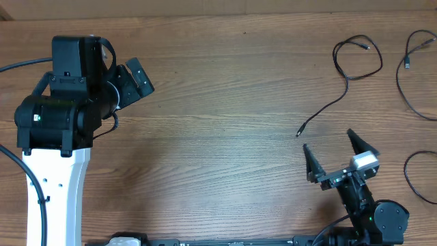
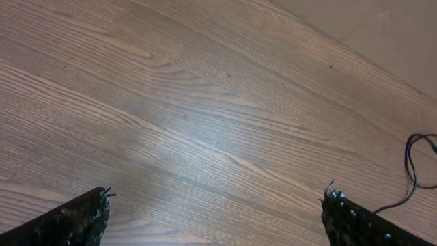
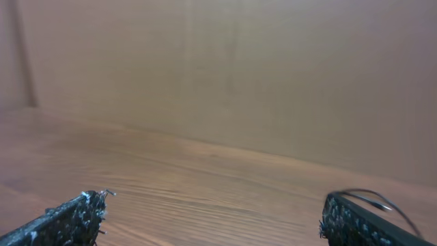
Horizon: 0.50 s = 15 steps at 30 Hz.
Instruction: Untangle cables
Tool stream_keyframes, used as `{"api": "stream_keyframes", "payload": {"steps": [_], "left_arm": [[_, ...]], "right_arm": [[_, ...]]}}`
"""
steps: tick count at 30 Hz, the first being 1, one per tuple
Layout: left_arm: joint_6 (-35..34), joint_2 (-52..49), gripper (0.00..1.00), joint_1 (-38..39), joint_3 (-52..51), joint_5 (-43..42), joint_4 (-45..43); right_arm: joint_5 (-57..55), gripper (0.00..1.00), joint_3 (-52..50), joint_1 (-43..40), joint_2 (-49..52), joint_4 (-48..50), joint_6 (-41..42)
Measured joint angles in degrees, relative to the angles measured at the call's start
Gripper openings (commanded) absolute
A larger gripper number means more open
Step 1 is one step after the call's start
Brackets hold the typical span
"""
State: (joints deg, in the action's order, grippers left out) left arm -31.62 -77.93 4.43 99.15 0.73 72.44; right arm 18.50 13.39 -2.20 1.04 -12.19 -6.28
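Note:
Three separate thin black cables lie on the wooden table at the right. One cable (image 1: pixel 348 72) loops at the back and trails down to a plug tip near the middle right. A second cable (image 1: pixel 408 85) curves along the far right edge. A third cable (image 1: pixel 412 179) arcs at the right edge by the right arm. My right gripper (image 1: pixel 332 149) is open and empty, below the first cable's plug tip. My left gripper (image 1: pixel 133 75) is open and empty at the far left. A cable end (image 2: pixel 412 171) shows in the left wrist view, and a cable loop (image 3: pixel 382 201) in the right wrist view.
The left arm's white base (image 1: pixel 54 184) stands at the front left with its own thick black wire (image 1: pixel 17 67). The right arm's base (image 1: pixel 372 215) sits at the front right. A tan wall (image 3: pixel 218 68) rises behind the table.

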Motion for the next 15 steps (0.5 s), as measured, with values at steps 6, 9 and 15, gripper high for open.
{"api": "stream_keyframes", "payload": {"steps": [6,9,15], "left_arm": [[0.0,0.0,1.00,0.0,0.0,0.0,0.0],[0.0,0.0,1.00,0.0,0.0,0.0,0.0],[0.0,0.0,1.00,0.0,0.0,0.0,0.0]], "right_arm": [[0.0,1.00,-3.3,-7.3,-0.3,5.1,0.0],[-0.3,1.00,-7.6,-10.3,-0.3,9.1,0.0],[-2.2,1.00,-12.0,-10.8,-0.4,9.3,0.6]]}}
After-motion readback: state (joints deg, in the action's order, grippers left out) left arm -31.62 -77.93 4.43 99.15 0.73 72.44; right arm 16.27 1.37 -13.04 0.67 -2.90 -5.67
